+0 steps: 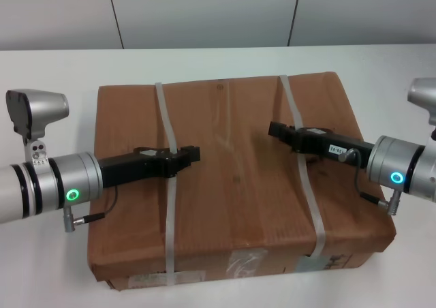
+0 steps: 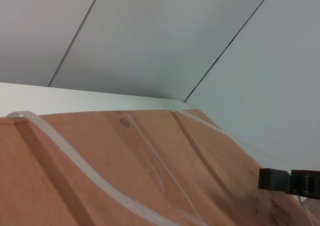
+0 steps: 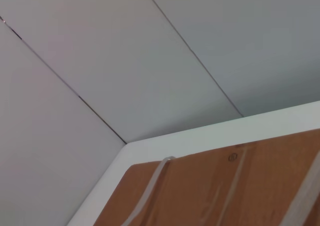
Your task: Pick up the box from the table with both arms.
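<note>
The large brown cardboard box (image 1: 231, 185) lies flat on the white table (image 1: 54, 69), with labels and tape on its near side. Two whitish straps run across it, one on the left (image 1: 161, 103) and one on the right (image 1: 310, 199). My left gripper (image 1: 195, 154) reaches in over the box top and lies across the left strap, fingers together. My right gripper (image 1: 274, 129) reaches in from the other side across the right strap, fingers together. The left wrist view shows the box top (image 2: 100, 156) and the right gripper's tip (image 2: 280, 181). The right wrist view shows a box corner (image 3: 225, 196).
A grey panelled wall (image 1: 204, 8) stands behind the table's far edge. Bare tabletop shows to the left of, to the right of and behind the box. The box's near edge lies close to the front of the table.
</note>
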`<action>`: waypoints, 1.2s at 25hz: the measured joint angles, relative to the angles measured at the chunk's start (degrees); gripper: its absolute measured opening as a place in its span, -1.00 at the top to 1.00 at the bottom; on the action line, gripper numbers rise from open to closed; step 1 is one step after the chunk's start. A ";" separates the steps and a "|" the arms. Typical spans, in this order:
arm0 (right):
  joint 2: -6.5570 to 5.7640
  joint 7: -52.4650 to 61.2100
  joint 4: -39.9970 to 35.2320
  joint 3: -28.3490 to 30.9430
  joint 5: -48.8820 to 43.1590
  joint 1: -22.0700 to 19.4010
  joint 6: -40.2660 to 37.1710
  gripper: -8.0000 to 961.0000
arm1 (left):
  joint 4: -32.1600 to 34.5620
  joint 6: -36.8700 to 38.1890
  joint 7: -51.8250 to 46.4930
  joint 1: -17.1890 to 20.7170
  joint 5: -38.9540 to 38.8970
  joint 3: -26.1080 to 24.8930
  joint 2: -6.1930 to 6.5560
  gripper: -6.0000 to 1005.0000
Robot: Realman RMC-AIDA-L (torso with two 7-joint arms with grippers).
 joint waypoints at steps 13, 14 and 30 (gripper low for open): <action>0.13 -0.39 -2.37 0.10 3.08 -1.52 -5.53 0.93 | 1.02 6.00 1.55 0.10 -1.24 0.14 0.40 0.77; 0.11 -0.40 -2.69 0.11 3.39 -1.65 -6.26 0.92 | 1.30 6.54 1.57 0.15 -1.23 0.11 0.45 0.77; 0.00 -0.26 -4.07 0.12 6.35 -3.80 -14.34 0.93 | 11.59 13.75 -0.62 3.24 -2.55 -0.08 0.62 0.77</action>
